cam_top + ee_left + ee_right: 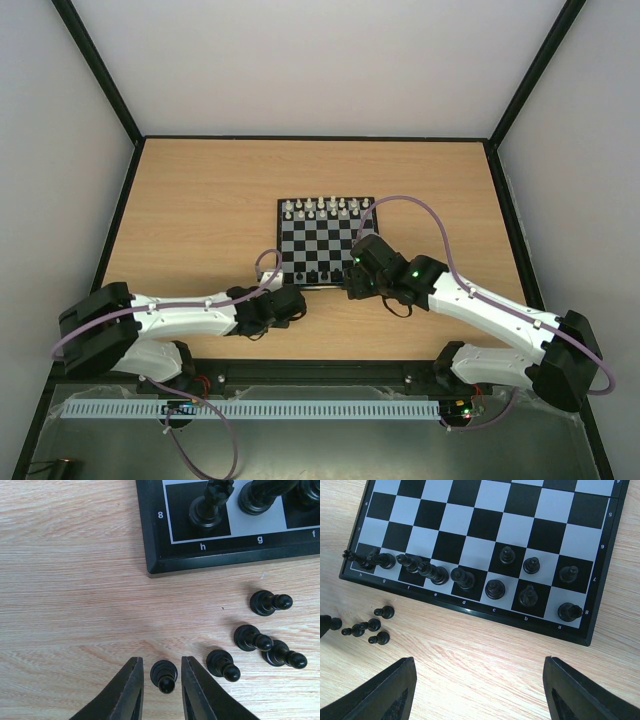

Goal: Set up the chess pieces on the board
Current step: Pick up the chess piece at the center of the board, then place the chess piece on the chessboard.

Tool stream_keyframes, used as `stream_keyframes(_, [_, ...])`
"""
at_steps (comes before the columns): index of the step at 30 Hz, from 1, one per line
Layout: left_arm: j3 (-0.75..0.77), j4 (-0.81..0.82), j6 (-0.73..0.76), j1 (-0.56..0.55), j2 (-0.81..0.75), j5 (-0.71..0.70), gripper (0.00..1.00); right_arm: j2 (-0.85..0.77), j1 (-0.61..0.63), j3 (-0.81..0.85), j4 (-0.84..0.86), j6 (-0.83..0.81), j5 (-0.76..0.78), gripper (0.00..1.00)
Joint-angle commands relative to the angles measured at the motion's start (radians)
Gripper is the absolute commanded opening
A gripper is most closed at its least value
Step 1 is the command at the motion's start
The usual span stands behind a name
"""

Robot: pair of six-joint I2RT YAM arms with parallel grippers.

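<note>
The board [327,240] lies mid-table, and black chess pieces fill its near row [465,577]. Three black pawns stand on the row behind, at the right [531,565]. Several loose black pawns [252,638] stand on the wood just off the board's near left corner. My left gripper [161,659] is low over the table, its fingers on either side of one upright black pawn [164,675]. A thin gap shows on each side of that pawn. My right gripper [479,660] hangs wide open over bare wood by the board's near edge, holding nothing.
White pieces [325,208] line the board's far rows. The board's raised black border [155,540] is a short way beyond the left gripper. Pale walls [120,230] enclose the wooden table, and cables loop over both arms.
</note>
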Motion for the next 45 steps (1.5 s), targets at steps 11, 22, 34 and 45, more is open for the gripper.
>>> stream_keyframes(11, [0.015, -0.013, -0.002, -0.020, 0.014, 0.004, 0.09, -0.012, 0.004, -0.016, -0.010, 0.001, 0.009, 0.70])
stream_keyframes(22, [0.029, -0.055, -0.003, -0.020, -0.020, -0.022, 0.02, -0.011, 0.003, -0.014, -0.015, 0.002, 0.015, 0.70])
stream_keyframes(34, [0.198, -0.182, 0.139, 0.082, -0.127, -0.064, 0.03, -0.015, 0.004, -0.014, -0.015, 0.001, 0.015, 0.70])
stream_keyframes(45, [0.318, -0.089, 0.338, 0.275, -0.005, -0.002, 0.02, -0.011, 0.003, -0.014, -0.017, 0.002, 0.023, 0.70])
